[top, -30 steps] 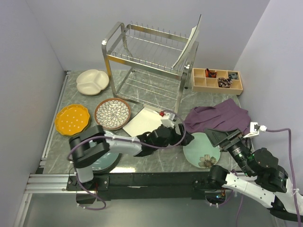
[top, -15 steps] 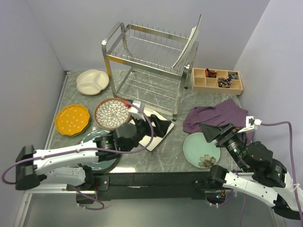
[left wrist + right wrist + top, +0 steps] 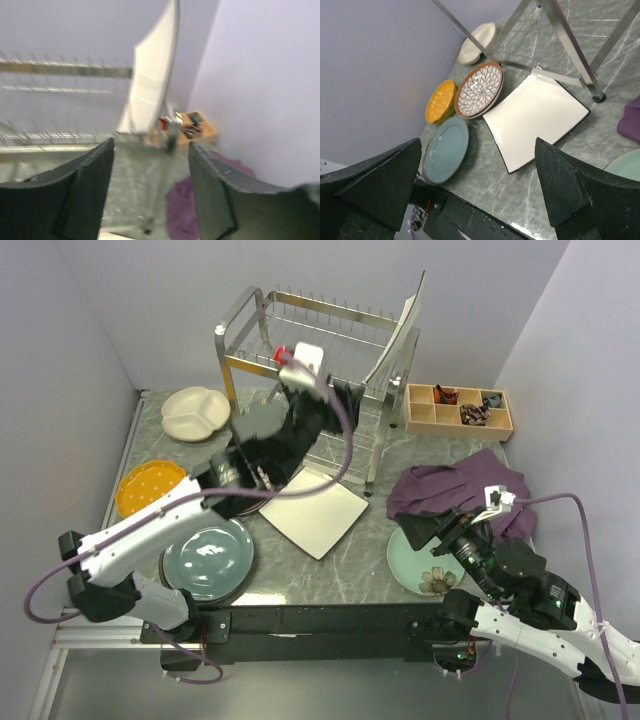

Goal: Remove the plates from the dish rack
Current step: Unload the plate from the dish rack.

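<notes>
1. Plates already out of the rack lie flat on the worktop [image 3: 365, 562]. A cream divided plate [image 3: 195, 412] is at the back left, and an orange-yellow dotted plate [image 3: 148, 492] sits nearer on the left edge. A grey-blue plate [image 3: 208, 558] is at the near left, and a white square plate [image 3: 312, 512] lies in the middle before the rack's legs. A pale green flowered plate [image 3: 428, 568] is at the near right.
2. The left arm hides the brown petal-patterned plate [image 3: 480, 90] from above. The right wrist view shows it just beside the orange-yellow one and close to the square plate's corner.
3. One white plate [image 3: 400, 335] stands in the dish rack [image 3: 222, 370], tilted at the right end of the upper tier.
4. The left hand [image 3: 150, 150] hangs at that upper tier, left of the leaning plate and apart from it. Its fingers are spread with nothing between them.
5. The right hand [image 3: 478, 150] hovers at the near right well above the green plate, its fingers wide apart and empty.
6. A wooden compartment tray [image 3: 460, 410] stands right of the rack, and a purple cloth [image 3: 460, 490] lies in front of it.
</notes>
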`<state>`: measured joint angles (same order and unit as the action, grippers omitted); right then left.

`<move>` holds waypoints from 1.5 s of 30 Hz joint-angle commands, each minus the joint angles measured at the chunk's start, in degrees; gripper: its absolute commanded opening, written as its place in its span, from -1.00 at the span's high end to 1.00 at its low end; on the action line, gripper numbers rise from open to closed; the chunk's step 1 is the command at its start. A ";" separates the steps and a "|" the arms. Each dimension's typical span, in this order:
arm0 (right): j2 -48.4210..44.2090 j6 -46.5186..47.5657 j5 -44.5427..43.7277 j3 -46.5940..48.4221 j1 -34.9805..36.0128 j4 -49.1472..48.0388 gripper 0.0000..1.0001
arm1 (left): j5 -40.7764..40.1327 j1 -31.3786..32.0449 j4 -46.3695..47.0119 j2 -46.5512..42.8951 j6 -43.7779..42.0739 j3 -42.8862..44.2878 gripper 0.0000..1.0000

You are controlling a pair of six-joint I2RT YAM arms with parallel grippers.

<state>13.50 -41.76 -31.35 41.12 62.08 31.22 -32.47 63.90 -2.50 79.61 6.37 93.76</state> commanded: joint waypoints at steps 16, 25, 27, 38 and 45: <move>-2.59 4.23 5.16 -4.03 -0.03 -4.86 -1.00 | 18.14 -8.35 -1.80 24.53 -19.03 30.52 -0.18; -3.22 4.49 5.42 -3.77 -0.03 -4.06 -1.00 | 22.53 -11.08 0.04 28.40 -20.95 32.45 0.23; -2.86 5.28 5.95 -3.86 -0.03 -4.68 -1.00 | 23.32 -11.34 0.13 28.84 -21.49 32.81 0.20; 0.12 6.51 5.87 -3.95 -0.03 -6.35 -1.00 | 26.31 -13.53 1.98 31.48 -20.26 33.77 0.24; 1.45 6.86 6.13 -4.03 -0.12 -6.70 -1.00 | 28.07 -14.42 2.06 34.11 -19.73 35.97 0.10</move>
<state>14.04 -36.12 -25.50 37.17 62.08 26.76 -6.11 49.93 -3.07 112.57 -13.85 126.32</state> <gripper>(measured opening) 0.998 0.432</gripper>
